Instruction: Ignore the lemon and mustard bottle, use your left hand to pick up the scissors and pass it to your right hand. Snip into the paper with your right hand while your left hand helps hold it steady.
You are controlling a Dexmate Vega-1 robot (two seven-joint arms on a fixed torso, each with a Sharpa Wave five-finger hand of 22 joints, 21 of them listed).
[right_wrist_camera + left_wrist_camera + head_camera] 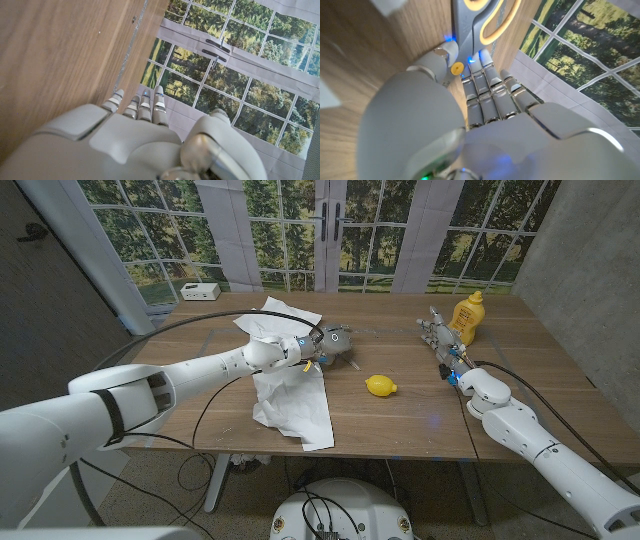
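Head view: left hand [300, 350] over paper [295, 395], fingers closed on scissors [335, 343] jutting past fingertips; right hand [440, 340] empty, fingers straight and close together, mustard bottle [466, 317] just beyond, lemon [380, 386] well apart. Left wrist view: grey-and-yellow scissor handle pinched at fingertips [485, 60]. Right wrist view: fingers [145, 107] extended above table [60, 60], nothing held.

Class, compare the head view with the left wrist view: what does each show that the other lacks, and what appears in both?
Head view alone: the lemon, mustard bottle and right robot hand, which holds nothing. Left wrist view alone: a close look at the scissors' grey and yellow handle. Both: the left robot hand at the scissors, the paper, and the wooden table.
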